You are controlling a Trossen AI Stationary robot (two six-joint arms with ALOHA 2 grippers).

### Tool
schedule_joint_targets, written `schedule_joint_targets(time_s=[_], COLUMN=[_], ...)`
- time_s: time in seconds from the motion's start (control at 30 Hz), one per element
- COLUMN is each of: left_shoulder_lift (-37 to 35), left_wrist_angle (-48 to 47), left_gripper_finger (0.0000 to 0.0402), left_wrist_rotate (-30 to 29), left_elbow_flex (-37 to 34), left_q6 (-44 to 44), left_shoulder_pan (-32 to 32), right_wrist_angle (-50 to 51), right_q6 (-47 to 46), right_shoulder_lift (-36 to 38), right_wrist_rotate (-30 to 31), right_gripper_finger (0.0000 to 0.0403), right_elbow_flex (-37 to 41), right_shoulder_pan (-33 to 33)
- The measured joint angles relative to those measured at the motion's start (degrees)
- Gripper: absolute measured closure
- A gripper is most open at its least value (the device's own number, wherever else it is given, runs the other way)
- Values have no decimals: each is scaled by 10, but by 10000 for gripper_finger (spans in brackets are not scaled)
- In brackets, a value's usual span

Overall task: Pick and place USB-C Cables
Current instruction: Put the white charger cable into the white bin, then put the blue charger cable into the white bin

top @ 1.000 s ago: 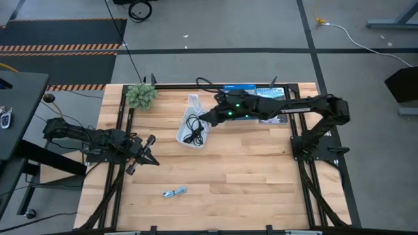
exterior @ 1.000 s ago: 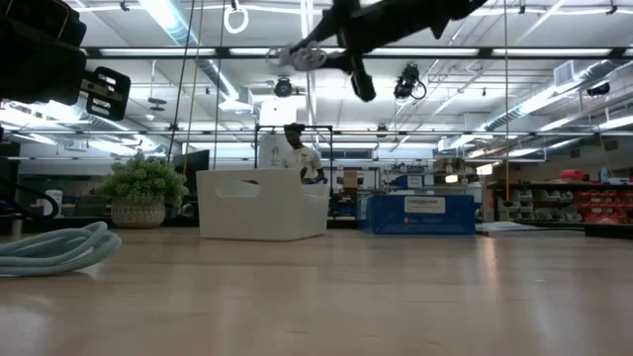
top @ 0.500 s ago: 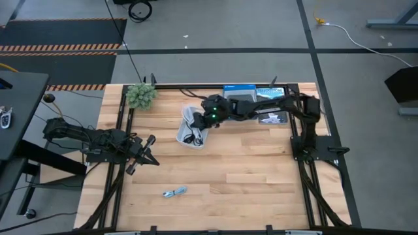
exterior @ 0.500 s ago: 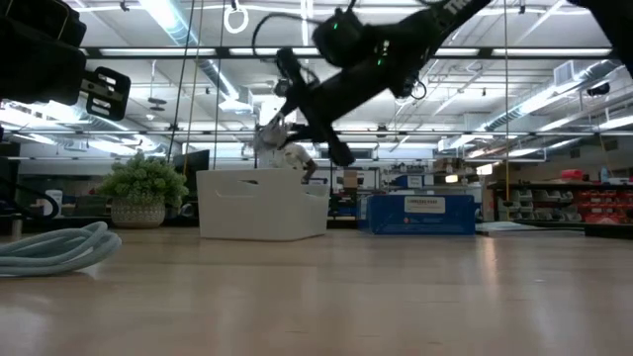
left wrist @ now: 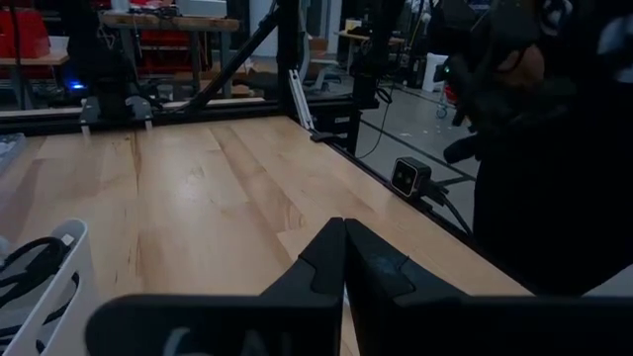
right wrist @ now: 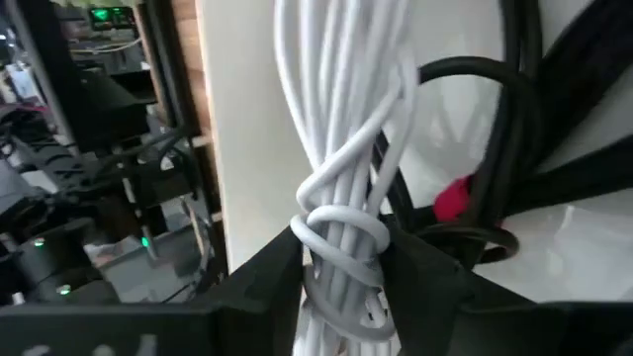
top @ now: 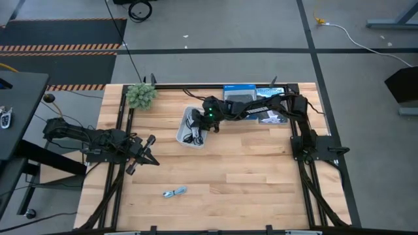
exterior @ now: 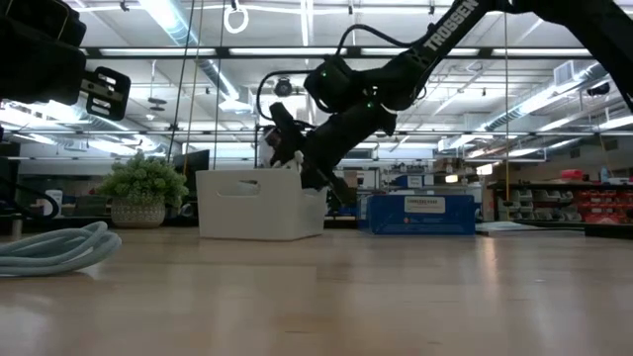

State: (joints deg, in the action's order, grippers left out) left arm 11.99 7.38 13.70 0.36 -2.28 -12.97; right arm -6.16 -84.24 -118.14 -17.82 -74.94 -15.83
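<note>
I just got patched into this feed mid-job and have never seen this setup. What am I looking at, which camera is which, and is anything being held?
Two robot arms work at a wooden table. One camera looks straight down, one sits at table height, and each wrist carries one. The right gripper is opening around the white cable, lowered at the white bin, which already holds black cables. The left gripper waits shut near the table's left edge. The pale blue cable lies on the table near the front. A potted plant stands at a back corner.
</note>
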Motion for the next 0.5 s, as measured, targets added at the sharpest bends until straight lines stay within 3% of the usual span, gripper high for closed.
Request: schedule_joint_targets(time_s=[0.5], left_shoulder_lift=[0], left_wrist_angle=[0], left_gripper_finger=[390], left_wrist_rotate=[0], left_elbow_flex=[0], left_q6=[0], left_shoulder_pan=[0], right_wrist_angle=[-54], right_q6=[34], right_shoulder_lift=[2], right_wrist_rotate=[-1], right_gripper_finger=[135], right_elbow_flex=[1], right_shoulder_pan=[-3])
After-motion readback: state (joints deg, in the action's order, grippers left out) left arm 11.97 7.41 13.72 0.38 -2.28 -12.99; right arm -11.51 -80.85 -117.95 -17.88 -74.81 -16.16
